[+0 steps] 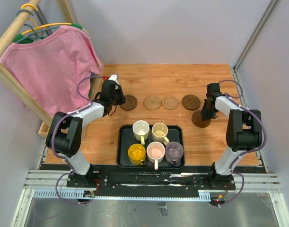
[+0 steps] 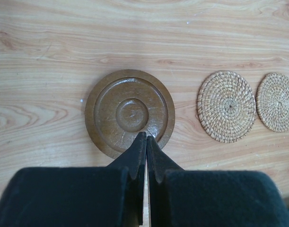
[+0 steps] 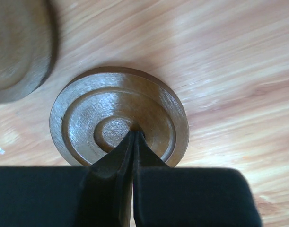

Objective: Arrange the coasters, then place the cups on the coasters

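Observation:
Five coasters lie on the wooden table: a dark one [image 1: 129, 102], two tan woven ones [image 1: 153, 102] [image 1: 170, 102], a dark one [image 1: 190, 101], and a third dark one [image 1: 201, 119] set nearer. My left gripper [image 2: 146, 138] is shut, its tips over the near rim of the left dark coaster [image 2: 130, 113]. My right gripper [image 3: 135, 135] is shut too, its tips resting near the centre of the nearer dark coaster [image 3: 118, 118]. The white [image 1: 141, 128], cream [image 1: 159, 131], yellow [image 1: 136, 153], pink [image 1: 156, 152] and purple [image 1: 174, 151] cups stand on the tray.
The black tray [image 1: 123, 142] sits at the near middle of the table. A wooden rack with a pink shirt [image 1: 54, 66] leans at the far left. Grey walls close in the table's back and sides.

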